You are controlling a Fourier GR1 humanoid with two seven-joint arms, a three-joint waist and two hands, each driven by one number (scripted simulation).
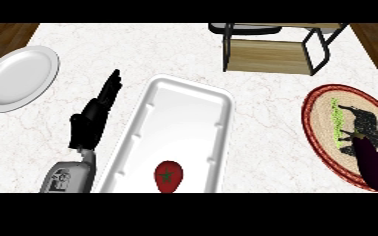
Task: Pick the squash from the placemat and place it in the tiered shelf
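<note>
Here, the scene line by line:

Squash: a dark purple, elongated thing lies on the round woven placemat at the counter's right, partly cut off by the view's right edge; its long axis seems to run away from the robot, toward the shelf.
Right hand: not in view; I see no grasp on the squash.
Left hand: fingers straight and together, resting beside the white tray, well apart from the squash.
Tiered shelf: beyond the placemat, slightly leftward; the carry goes forward.
Nearer arm: the right.
Tray content: a red tomato.
Plate: far left.
</note>
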